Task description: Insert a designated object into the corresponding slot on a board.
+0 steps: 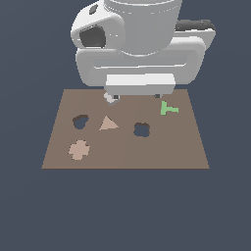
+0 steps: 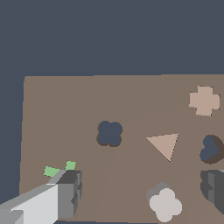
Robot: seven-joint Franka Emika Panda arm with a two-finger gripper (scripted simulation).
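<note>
Overhead, the white Panda arm [image 1: 139,41] fills the upper part of the exterior view, its bulky wrist hanging over the far edge of the board [image 1: 162,152]. That board is a flat brown rectangle lying on a dark blue-grey ground [image 1: 122,211].

The gripper [image 2: 140,188] stands wide open just above the board near its far edge. In the wrist view one finger [image 2: 68,192] shows beside a small green piece, and the other finger [image 2: 214,186] sits well apart from it near the heart cut-out. Nothing is held between them.

On the board, a tan cross shape [image 1: 79,150] lies near the front corner on the exterior view's left. A tan triangle [image 1: 108,123] sits between the cross and the middle of the board. A dark heart-shaped cut-out [image 1: 80,121] is just beside the triangle, nearer the exterior view's left edge. A dark clover-shaped cut-out [image 1: 141,129] lies close to the board's centre.

A pale clover-shaped piece [image 2: 165,202] rests on the board between the two fingers in the wrist view; in the exterior view only a grey bit of it [image 1: 112,98] shows under the wrist by the far edge.

The green piece [image 1: 168,108], roughly T-shaped, lies near the far corner on the exterior view's right, and whether the nearby finger touches it I cannot tell.
</note>
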